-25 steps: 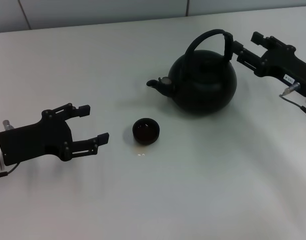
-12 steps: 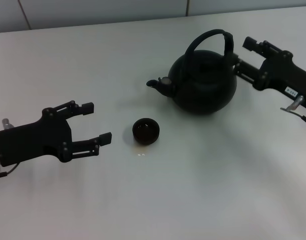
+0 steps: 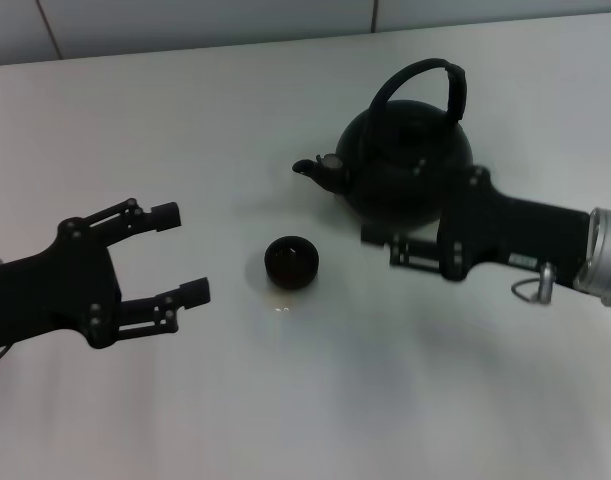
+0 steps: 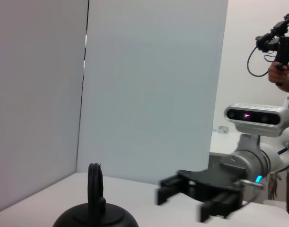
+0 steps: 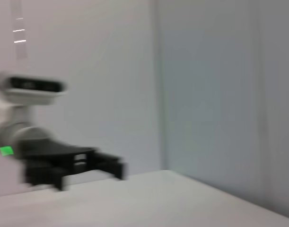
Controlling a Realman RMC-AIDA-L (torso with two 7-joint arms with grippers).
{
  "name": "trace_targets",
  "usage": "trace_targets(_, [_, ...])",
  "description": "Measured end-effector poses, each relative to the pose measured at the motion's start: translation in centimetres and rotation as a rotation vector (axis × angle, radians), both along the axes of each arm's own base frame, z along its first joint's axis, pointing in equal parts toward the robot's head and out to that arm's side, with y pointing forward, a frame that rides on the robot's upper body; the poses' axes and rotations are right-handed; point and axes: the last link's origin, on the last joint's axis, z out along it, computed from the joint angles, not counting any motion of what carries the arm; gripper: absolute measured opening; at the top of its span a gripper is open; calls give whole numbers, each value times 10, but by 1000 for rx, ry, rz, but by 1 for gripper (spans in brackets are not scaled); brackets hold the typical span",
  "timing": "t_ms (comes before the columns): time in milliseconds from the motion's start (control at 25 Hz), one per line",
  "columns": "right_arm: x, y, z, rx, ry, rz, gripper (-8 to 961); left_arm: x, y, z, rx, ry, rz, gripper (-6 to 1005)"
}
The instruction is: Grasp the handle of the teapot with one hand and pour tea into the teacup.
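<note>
The matte-black teapot stands on the white table, spout toward my left, its arched handle upright and free. The left wrist view shows the teapot's top and the handle edge-on. The small black teacup sits in front of the spout. My right gripper hovers low, just in front of the teapot's near side, pointing left, open and holding nothing; it also shows as the right gripper in the left wrist view. My left gripper is open, left of the teacup and apart from it.
The white table runs back to a pale wall. A few small droplets lie just in front of the teacup. In the left wrist view a person stands at the far right, behind my right wrist camera.
My right gripper left the handle at the teapot's back right and swung round to the front of the teapot. My left arm drew back slightly to the left.
</note>
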Motion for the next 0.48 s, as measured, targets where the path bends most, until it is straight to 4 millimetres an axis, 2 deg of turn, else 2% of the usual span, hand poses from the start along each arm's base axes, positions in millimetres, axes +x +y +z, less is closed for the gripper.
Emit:
trace_targets(240, [-10,-24,8,-109,35,153,672,-8,-13,3,6,-19,5,871])
trace_targets(480, [-8,-32,10,-110,47,160,672,-12,-19,2,7,-20,7,871])
